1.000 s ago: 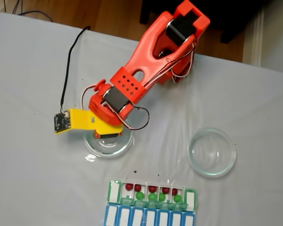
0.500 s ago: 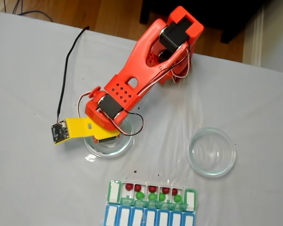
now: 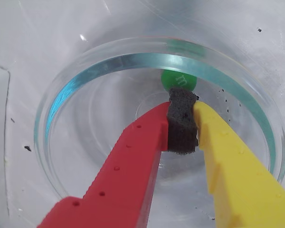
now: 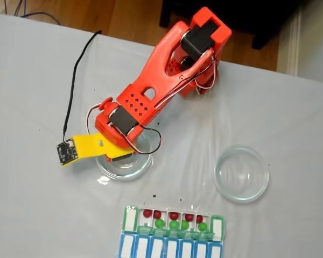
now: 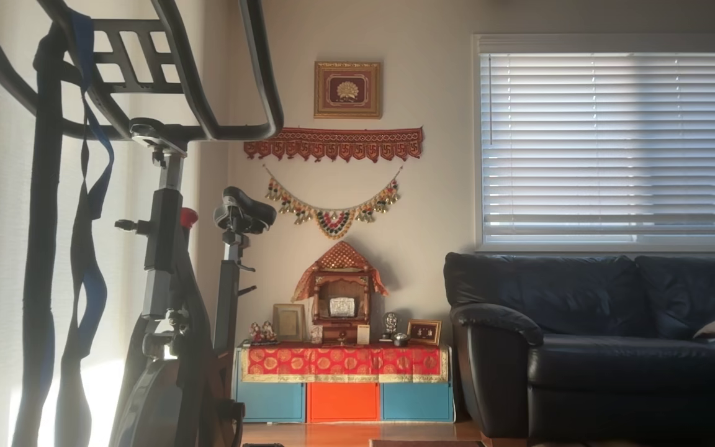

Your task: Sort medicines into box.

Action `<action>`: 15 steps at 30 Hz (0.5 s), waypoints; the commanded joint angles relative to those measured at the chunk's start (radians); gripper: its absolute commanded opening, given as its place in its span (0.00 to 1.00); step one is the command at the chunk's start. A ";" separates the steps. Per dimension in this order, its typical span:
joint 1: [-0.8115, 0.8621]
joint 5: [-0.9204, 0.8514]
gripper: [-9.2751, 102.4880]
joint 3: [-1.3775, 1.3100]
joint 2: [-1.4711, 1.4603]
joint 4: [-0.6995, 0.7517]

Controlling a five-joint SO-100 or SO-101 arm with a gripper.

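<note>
Claw: jaws pressed together on foam pad, inside glass dish
Green ball: touching claw tip

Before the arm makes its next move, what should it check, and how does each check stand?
1. Green ball lies in the glass dish: ok.
2. Gripper is down inside that dish, by the ball: ok.
3. Ball sits between the fingers: not ok; it lies just past the tips.
4. Jaws open enough to take it: not ok; they meet on the black foam pad.
5. Box has open compartments in the fixed view: ok.
6. A free place for this ball: ok.
</note>
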 commanded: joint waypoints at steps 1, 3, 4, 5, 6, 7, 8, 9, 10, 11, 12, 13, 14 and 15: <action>0.011 0.005 0.10 -0.084 0.023 -0.003; 0.015 0.002 0.11 -0.086 0.028 0.008; 0.018 0.000 0.18 -0.087 0.026 0.011; 0.020 0.005 0.20 -0.087 0.025 0.012; 0.020 0.011 0.20 -0.087 0.025 0.012; 0.020 0.012 0.20 -0.086 0.026 0.012; 0.020 0.012 0.20 -0.081 0.029 0.009; 0.021 0.012 0.20 -0.075 0.032 0.005; 0.021 0.014 0.21 -0.067 0.038 -0.003; 0.021 0.015 0.21 -0.061 0.040 -0.009; 0.021 0.015 0.21 -0.055 0.041 -0.017; 0.021 0.015 0.21 -0.049 0.041 -0.023; 0.023 0.014 0.22 -0.044 0.041 -0.029; 0.025 0.014 0.22 -0.044 0.038 -0.032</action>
